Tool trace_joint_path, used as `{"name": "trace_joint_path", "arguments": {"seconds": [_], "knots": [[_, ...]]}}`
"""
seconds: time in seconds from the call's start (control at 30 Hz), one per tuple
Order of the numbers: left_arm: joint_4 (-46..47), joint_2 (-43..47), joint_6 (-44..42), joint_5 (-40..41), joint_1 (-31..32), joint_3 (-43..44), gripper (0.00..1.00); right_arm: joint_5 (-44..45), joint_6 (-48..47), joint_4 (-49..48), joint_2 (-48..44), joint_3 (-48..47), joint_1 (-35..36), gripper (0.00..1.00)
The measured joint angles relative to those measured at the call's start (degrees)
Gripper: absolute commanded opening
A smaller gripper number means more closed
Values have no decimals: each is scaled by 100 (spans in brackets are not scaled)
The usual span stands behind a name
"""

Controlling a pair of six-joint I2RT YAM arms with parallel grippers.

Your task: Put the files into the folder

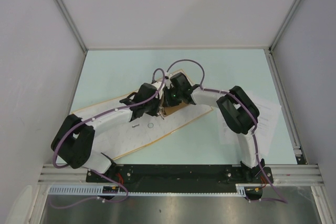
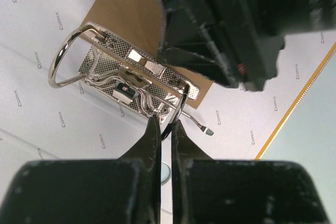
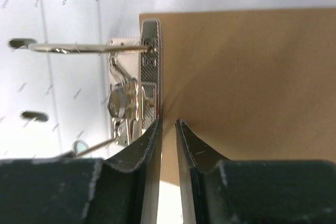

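I am holding my left tool shut at the ring clip of the open folder. My right tool is standing slightly parted and empty beside it. The files are lying on the worktop to the right, nearer my right arm.

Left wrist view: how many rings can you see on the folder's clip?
2. One ring stands at the left end of the clip. The other ring is at its right end, dipping between the fingertips of the left gripper. None seem hidden.
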State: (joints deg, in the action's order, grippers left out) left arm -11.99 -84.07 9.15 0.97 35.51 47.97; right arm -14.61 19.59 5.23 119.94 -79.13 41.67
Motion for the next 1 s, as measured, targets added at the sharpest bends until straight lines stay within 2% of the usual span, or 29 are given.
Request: {"name": "trace_joint_path", "arguments": {"seconds": [0.2,0.53,0.7,1.0], "knots": [[33,31,-2,11,0,-31,0,-1016,339,39,-46,160,-258,29],[22,50,-4,9,0,-39,0,-1150,496,-42,31,166,-282,22],[26,50,-4,7,2,-39,0,-1250,715,-61,79,149,-323,25],[31,50,-4,11,13,-44,0,-1394,1003,83,190,11,-402,24]]}}
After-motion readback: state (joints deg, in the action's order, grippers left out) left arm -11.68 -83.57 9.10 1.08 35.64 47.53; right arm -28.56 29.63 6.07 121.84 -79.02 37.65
